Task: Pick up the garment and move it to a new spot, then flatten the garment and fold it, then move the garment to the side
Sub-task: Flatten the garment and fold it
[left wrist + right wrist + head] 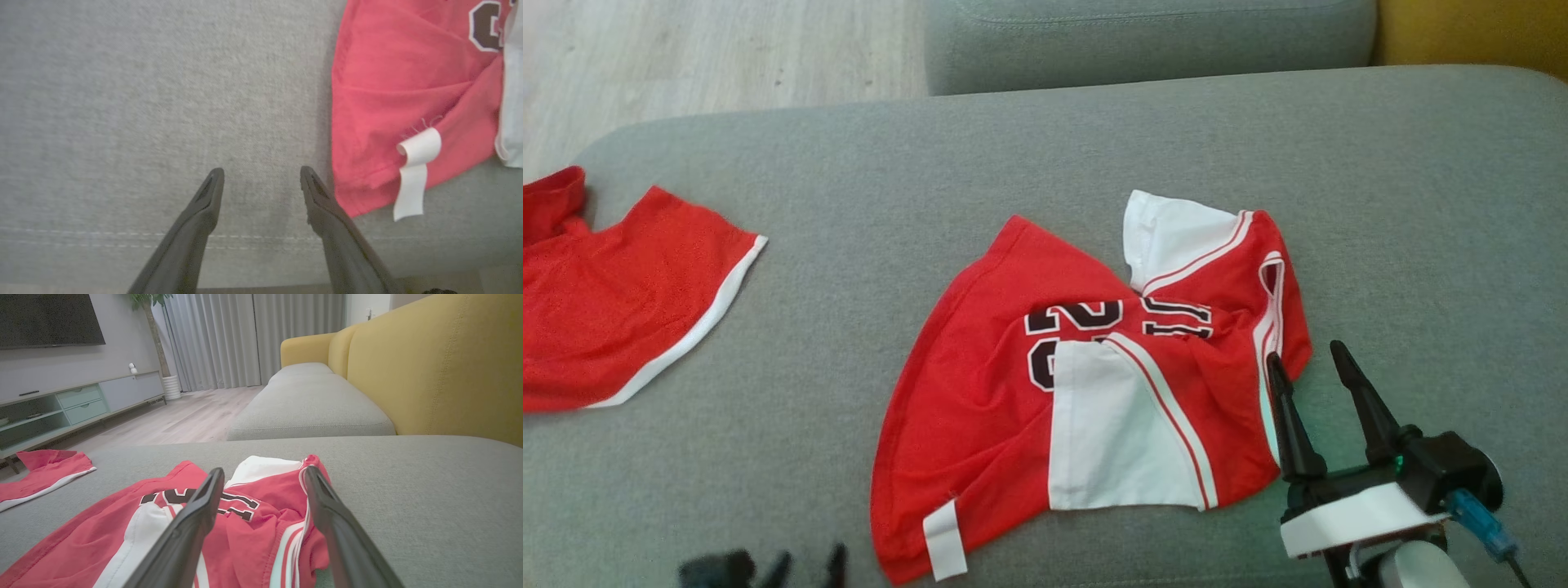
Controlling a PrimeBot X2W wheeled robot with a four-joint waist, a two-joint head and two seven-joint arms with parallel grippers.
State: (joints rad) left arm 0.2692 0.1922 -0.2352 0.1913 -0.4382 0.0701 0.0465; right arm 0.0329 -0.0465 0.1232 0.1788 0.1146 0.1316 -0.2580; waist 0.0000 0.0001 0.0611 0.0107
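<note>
Your right gripper [1315, 359] is gaping at the jersey [980, 367], right edge — left gripper [261, 173] gaping too over bare cushion [122, 102], lower left; dark numerals [1086, 314] are lying folded, partly hidden.

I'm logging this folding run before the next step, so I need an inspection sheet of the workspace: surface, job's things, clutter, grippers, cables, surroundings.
Surface: grey fabric sofa cushion.
Job's things: red jersey with white sleeves lies crumpled mid-cushion, not flat; white label at its hem.
Clutter: second red garment at the cushion's left end.
Grippers: left gripper open over the cushion beside the hem; right gripper open at the jersey's right edge, nothing held.
Cables: blue connector on the right wrist.
Surroundings: wooden floor, yellow backrest, media cabinet.
</note>
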